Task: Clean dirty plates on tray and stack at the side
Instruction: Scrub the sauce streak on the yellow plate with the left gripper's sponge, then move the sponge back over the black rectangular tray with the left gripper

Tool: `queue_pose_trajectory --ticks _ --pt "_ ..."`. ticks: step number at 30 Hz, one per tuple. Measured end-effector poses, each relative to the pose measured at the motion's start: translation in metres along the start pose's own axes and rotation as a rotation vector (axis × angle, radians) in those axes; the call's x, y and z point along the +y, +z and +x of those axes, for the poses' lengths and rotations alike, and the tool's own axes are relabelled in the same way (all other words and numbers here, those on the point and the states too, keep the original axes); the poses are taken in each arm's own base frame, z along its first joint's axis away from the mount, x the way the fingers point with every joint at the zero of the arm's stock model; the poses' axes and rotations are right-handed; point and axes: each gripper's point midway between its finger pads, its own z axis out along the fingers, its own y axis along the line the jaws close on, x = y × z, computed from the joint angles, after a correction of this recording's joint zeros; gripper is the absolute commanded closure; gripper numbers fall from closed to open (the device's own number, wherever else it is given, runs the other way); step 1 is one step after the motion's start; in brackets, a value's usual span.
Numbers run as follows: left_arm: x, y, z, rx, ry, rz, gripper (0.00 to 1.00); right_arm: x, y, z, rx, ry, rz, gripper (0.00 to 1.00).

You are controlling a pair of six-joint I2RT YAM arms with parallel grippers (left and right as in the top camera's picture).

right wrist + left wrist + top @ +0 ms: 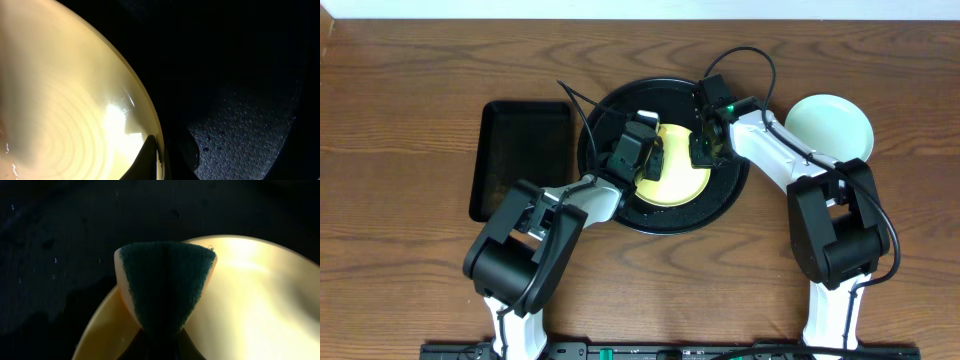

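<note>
A pale yellow plate [678, 180] lies in the large round black tray [665, 218]. My left gripper [648, 150] is shut on a sponge [165, 282] with a green scouring face and yellow body, pressed at the plate's left rim [260, 295]. My right gripper [704, 150] is shut on the yellow plate's right rim [75, 110], one finger above and one below the edge [159, 159]. A pale mint-blue plate [830, 126] lies on the bare wood [410, 110] right of the tray. A third plate is not in view.
A smaller rectangular black tray [520, 160] lies left of the round tray. The right arm's cable loops over the round tray's back edge [750, 60]. The tray floor [240, 130] carries small water drops.
</note>
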Motion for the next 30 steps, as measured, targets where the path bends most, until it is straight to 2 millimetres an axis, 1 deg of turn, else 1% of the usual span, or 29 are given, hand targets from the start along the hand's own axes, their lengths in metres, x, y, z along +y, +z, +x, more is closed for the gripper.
queue_pose_trajectory --ticks 8,12,14,16,18,19,21,22,24,26,27,28,30 --pt "0.001 0.010 -0.019 -0.115 -0.003 0.008 0.92 0.000 0.000 0.000 -0.001 0.000 0.000 0.99" --pt "0.004 0.009 -0.031 -0.165 -0.015 0.011 0.92 0.000 0.000 0.000 -0.001 0.000 0.000 0.99" --pt "0.005 0.005 -0.043 -0.201 -0.022 0.012 0.92 0.000 0.000 0.000 -0.001 0.000 -0.001 0.99" --pt "0.008 -0.007 -0.060 -0.245 -0.032 0.010 0.92 0.000 0.000 -0.001 -0.003 0.000 -0.001 0.99" --pt "0.009 -0.027 -0.087 -0.310 -0.045 0.009 0.92 0.000 0.000 -0.001 -0.003 0.000 0.000 0.99" --pt "0.009 -0.041 -0.102 -0.348 -0.051 0.012 0.92 0.000 0.000 -0.001 -0.003 0.000 0.000 0.99" --pt "0.007 -0.074 -0.134 -0.430 -0.062 0.022 0.92 0.000 0.000 -0.001 -0.003 0.000 0.000 0.99" --pt "0.006 -0.089 -0.145 -0.461 -0.066 0.028 0.92 0.000 0.000 -0.001 -0.004 0.000 0.000 0.99" --pt "0.008 -0.118 -0.162 -0.497 -0.073 0.030 0.92 0.000 0.000 -0.001 -0.004 0.000 0.000 0.99" --pt "0.018 -0.135 -0.167 -0.492 -0.082 0.010 0.92 0.000 0.000 -0.001 -0.004 0.000 0.000 0.99" --pt "0.026 -0.142 -0.167 -0.477 -0.089 -0.008 0.92 0.000 0.000 -0.001 -0.004 0.000 0.000 0.99" --pt "0.037 -0.146 -0.163 -0.453 -0.097 -0.032 0.92 0.000 0.000 -0.001 -0.004 0.000 0.000 0.99" --pt "0.063 -0.149 -0.150 -0.385 -0.121 -0.093 0.92 0.000 0.000 -0.001 -0.004 0.000 0.000 0.99"
